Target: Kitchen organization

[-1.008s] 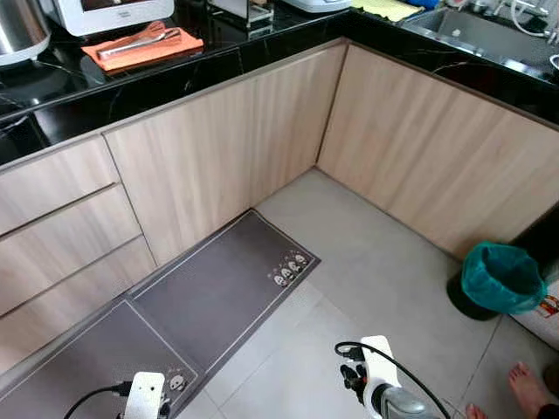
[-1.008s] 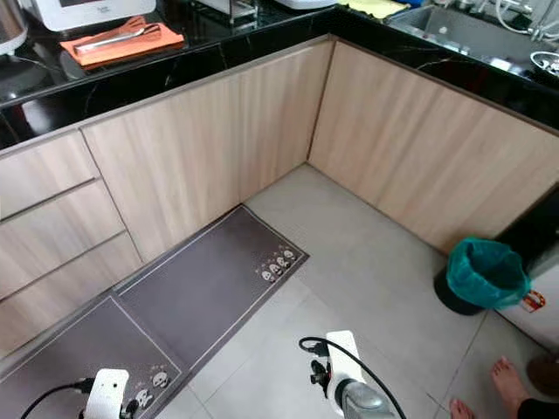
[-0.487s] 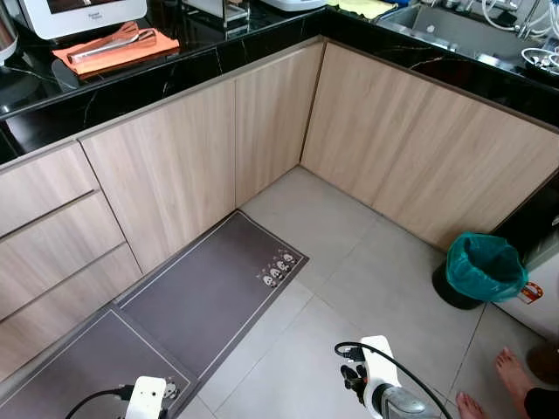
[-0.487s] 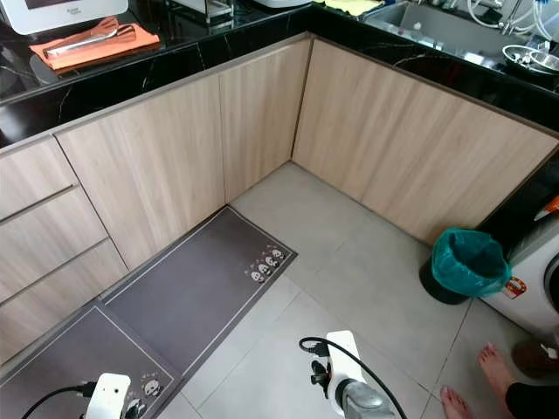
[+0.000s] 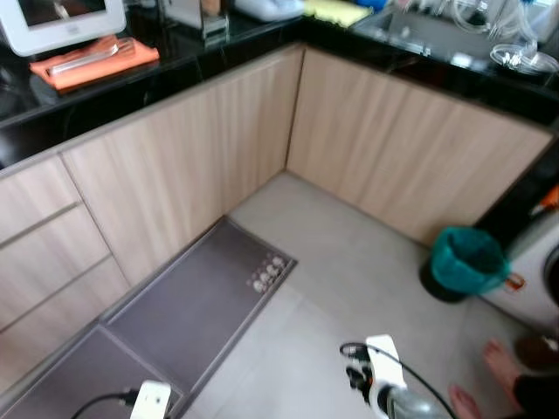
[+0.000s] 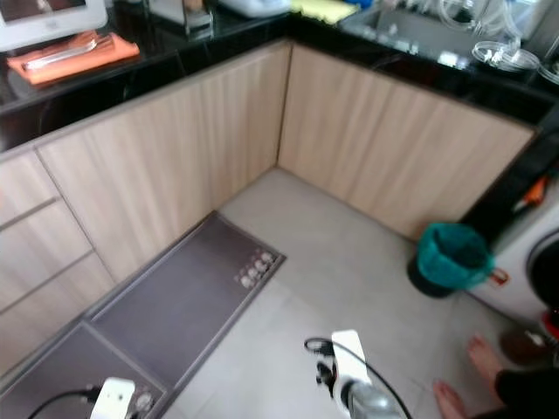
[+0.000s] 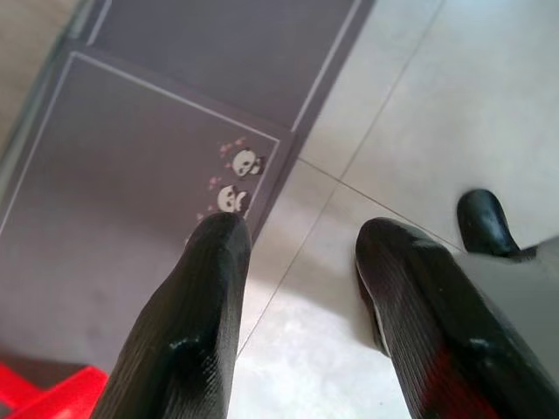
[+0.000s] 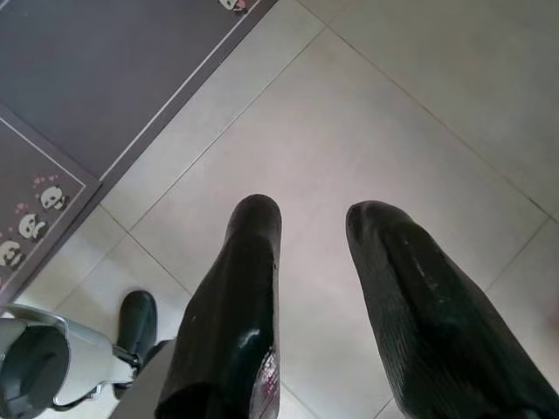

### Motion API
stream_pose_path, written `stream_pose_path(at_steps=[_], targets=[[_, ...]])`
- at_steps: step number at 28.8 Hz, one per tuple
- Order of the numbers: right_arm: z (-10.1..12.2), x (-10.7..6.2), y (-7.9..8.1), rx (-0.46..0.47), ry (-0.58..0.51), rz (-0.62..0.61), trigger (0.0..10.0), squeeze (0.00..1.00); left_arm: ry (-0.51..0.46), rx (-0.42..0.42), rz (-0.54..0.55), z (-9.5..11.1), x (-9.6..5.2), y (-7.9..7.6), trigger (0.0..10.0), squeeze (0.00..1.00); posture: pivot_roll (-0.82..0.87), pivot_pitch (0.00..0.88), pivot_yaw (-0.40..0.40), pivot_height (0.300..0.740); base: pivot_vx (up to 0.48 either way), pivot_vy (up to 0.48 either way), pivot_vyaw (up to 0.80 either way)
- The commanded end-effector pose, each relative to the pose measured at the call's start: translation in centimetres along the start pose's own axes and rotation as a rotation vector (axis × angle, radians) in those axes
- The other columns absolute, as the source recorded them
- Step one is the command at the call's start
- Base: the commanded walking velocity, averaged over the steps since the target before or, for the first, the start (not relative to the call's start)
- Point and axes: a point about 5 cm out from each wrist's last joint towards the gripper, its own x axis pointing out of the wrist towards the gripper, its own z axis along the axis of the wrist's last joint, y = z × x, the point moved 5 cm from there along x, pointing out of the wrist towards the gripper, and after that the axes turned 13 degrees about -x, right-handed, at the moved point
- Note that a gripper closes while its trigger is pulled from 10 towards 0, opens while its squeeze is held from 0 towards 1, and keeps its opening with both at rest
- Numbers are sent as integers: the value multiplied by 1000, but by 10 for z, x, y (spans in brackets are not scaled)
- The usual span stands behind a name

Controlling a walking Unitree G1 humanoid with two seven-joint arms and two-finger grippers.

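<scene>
Now the camera has swung right: bin (image 5: 461, 262) and a person's foot (image 5: 501, 360) sit more central. Left gripper (image 7: 301, 279) and right gripper (image 8: 319, 262) hang parted, empty, over mat (image 5: 201, 301) and floor (image 5: 349, 262); tongs (image 5: 83, 57) on counter (image 5: 175, 65).

Both eye views look down from head height into the kitchen corner, sharing the grey mat (image 5: 205, 301) and teal bin (image 6: 450, 256). Each wrist view points down at a slant along its jaws, close above the floor (image 8: 419, 131).
</scene>
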Motion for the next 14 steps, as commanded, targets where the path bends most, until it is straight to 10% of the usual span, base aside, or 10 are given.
stream_pose_path(at_steps=[1, 14], targets=[[-6, -2, -5, -1, 14, -10, 10000, 0, 21, 10, -7, -3, 1, -5, 10000, 0, 28, 36, -79, 740, 0, 0, -581], [-4, -2, -5, 5, 8, -4, 10000, 0, 19, -12, -5, 5, 4, -7, 10000, 0, 23, 59, -75, 740, 0, 0, -525]])
